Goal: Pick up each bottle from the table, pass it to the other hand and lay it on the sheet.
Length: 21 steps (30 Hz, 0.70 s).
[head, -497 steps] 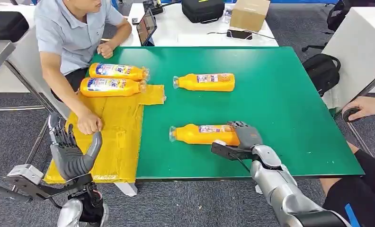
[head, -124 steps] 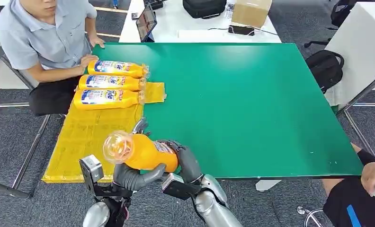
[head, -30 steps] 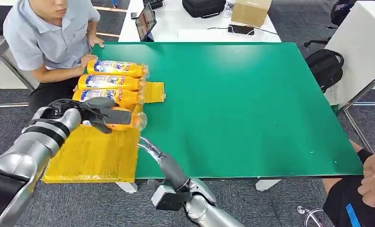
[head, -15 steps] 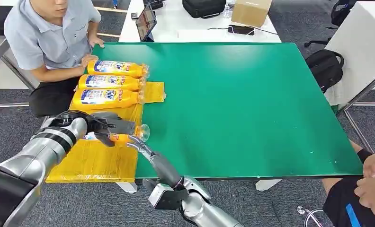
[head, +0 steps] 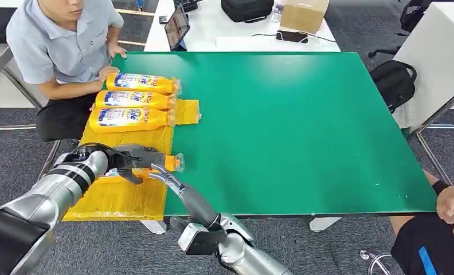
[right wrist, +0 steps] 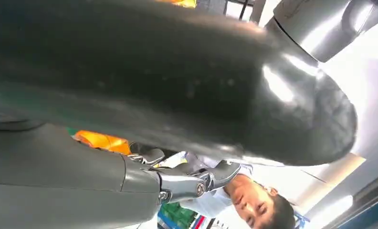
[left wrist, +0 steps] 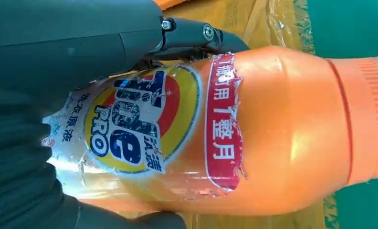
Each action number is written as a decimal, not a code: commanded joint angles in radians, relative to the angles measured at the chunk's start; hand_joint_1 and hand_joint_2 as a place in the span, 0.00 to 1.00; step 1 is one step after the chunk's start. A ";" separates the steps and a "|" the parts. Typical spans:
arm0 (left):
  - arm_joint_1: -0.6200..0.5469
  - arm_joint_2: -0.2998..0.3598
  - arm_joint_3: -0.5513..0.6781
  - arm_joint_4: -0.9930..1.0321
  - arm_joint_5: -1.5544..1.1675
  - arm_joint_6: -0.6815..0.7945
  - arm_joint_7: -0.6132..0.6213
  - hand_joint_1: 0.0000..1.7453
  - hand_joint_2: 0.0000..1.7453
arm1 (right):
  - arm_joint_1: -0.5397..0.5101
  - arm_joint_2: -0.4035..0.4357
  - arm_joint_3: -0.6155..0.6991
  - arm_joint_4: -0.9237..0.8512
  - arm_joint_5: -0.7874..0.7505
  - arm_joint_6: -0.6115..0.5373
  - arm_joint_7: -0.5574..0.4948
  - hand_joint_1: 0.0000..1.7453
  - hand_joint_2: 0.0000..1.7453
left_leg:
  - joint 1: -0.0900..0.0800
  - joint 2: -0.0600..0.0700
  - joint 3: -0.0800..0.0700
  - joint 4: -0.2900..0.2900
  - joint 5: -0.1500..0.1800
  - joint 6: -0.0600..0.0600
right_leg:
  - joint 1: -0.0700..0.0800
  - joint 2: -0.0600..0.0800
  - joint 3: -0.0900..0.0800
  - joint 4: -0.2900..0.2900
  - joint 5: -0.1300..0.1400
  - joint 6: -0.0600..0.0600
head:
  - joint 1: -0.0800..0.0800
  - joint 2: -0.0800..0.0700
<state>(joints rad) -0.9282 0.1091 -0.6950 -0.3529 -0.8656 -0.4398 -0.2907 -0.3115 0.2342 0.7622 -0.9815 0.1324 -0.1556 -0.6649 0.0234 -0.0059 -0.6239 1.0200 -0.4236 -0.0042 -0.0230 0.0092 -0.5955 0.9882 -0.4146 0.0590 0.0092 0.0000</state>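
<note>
Left hand (head: 124,160) clamped round stiff, glossy, likely slippery and weighty bottle (head: 168,162) at lower left over sheet (head: 121,192), best gripped mid-body; right hand (head: 182,192) apart, empty.

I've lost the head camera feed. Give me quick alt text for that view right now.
The left hand holds an orange detergent bottle low over the yellow sheet at the green table's left side, cap toward the green. Three matching bottles lie in a row farther up the sheet beside a seated person. The right hand reaches up, open, well above the held bottle.
</note>
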 commanded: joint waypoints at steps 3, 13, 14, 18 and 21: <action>0.022 0.000 0.061 0.043 0.118 -0.074 -0.065 0.00 1.00 | -0.032 -0.020 0.004 0.028 -0.003 0.010 -0.033 0.00 0.00 | 0.000 0.002 0.006 -0.002 -0.001 0.002 | 0.000 0.001 0.005 -0.002 0.000 -0.003 | 0.000 0.000; 0.223 0.088 0.156 -0.367 0.357 0.074 -0.177 0.00 1.00 | -0.011 -0.045 -0.007 -0.012 -0.001 -0.015 -0.033 0.00 0.00 | -0.001 0.002 0.003 -0.001 0.000 0.001 | 0.000 0.001 0.002 -0.001 0.000 -0.001 | 0.000 0.000; 0.223 0.088 0.156 -0.367 0.357 0.074 -0.177 0.00 1.00 | -0.011 -0.045 -0.007 -0.012 -0.001 -0.015 -0.033 0.00 0.00 | -0.001 0.002 0.004 -0.002 0.000 0.001 | -0.001 0.001 0.003 -0.001 0.000 -0.001 | 0.000 0.000; 0.223 0.088 0.156 -0.367 0.357 0.074 -0.177 0.00 1.00 | -0.011 -0.045 -0.007 -0.012 -0.001 -0.015 -0.033 0.00 0.00 | 0.000 0.000 0.003 0.000 -0.001 0.002 | 0.001 -0.001 0.003 -0.001 -0.001 -0.003 | 0.000 0.000; 0.223 0.088 0.156 -0.367 0.357 0.074 -0.177 0.00 1.00 | -0.011 -0.045 -0.007 -0.012 -0.001 -0.015 -0.033 0.00 0.00 | 0.000 0.001 0.003 0.000 -0.001 0.001 | 0.001 0.000 0.002 -0.001 -0.001 -0.002 | 0.000 0.000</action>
<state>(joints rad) -0.7189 0.1808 -0.5550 -0.6524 -0.5112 -0.3632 -0.4730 -0.3080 0.2216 0.7614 -0.9937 0.1320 -0.1679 -0.6649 0.0234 -0.0054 -0.6236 1.0200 -0.4237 -0.0042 -0.0230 0.0095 -0.5960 0.9883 -0.4149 0.0589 0.0092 0.0000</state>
